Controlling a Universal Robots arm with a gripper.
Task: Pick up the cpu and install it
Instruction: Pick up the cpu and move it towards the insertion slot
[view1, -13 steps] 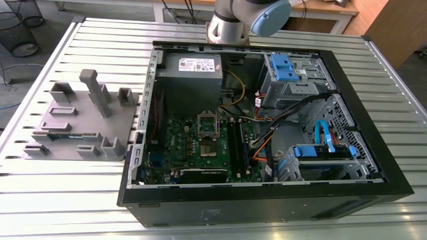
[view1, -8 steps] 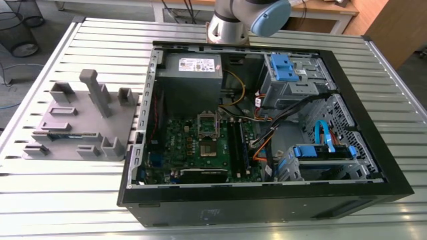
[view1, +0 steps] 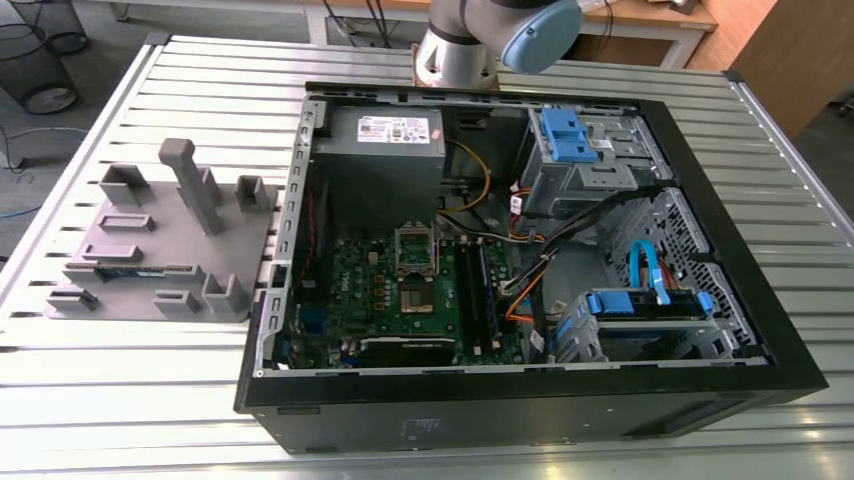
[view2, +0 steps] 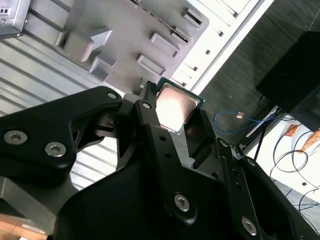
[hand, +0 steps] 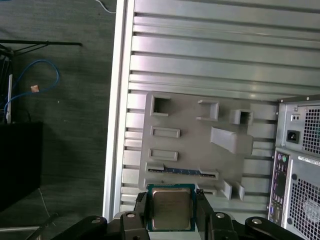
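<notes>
Cpu (hand: 171, 207) in grip, off the tray.
In the first wrist view the gripper (hand: 171, 202) has its fingers closed on opposite edges of the cpu, silvery top showing. The grey block tray (hand: 200, 150) lies beyond it on the slatted table (hand: 210, 55), beside the open computer case (view1: 534, 400).

A grey tray (view1: 147, 250) with blocks sits on a silver table (view1: 134, 400). At three o'clock from it is an open black computer box (view1: 534, 410). A green board (view1: 354, 280) lies inside, toward nine o'clock.
</notes>
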